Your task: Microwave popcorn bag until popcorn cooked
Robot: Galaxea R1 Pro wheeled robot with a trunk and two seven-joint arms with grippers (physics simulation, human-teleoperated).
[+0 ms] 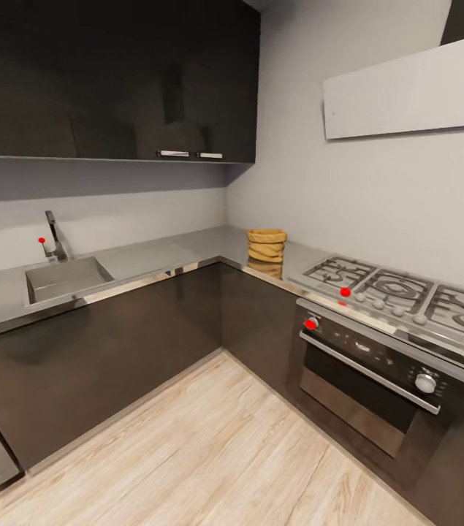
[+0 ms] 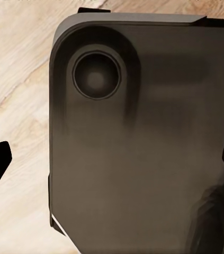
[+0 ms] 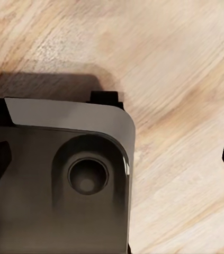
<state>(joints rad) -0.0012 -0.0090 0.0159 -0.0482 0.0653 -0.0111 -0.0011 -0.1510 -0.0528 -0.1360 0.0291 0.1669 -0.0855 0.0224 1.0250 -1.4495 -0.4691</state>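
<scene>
The short tan-brown wrinkled paper popcorn bag (image 1: pixel 266 245) stands upright on the smooth light grey countertop (image 1: pixel 151 256), in the corner beside the steel gas hob (image 1: pixel 400 292); its contents are hidden. My left gripper (image 2: pixel 112 164) and right gripper (image 3: pixel 112 164) hang wide apart over my dark base (image 2: pixel 143 148).

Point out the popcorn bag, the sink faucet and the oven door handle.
popcorn bag (image 1: pixel 266 245): head view, wrinkled side below the rim.
sink faucet (image 1: pixel 55 235): head view, upright neck.
oven door handle (image 1: pixel 367 372): head view, middle of the steel bar.
</scene>
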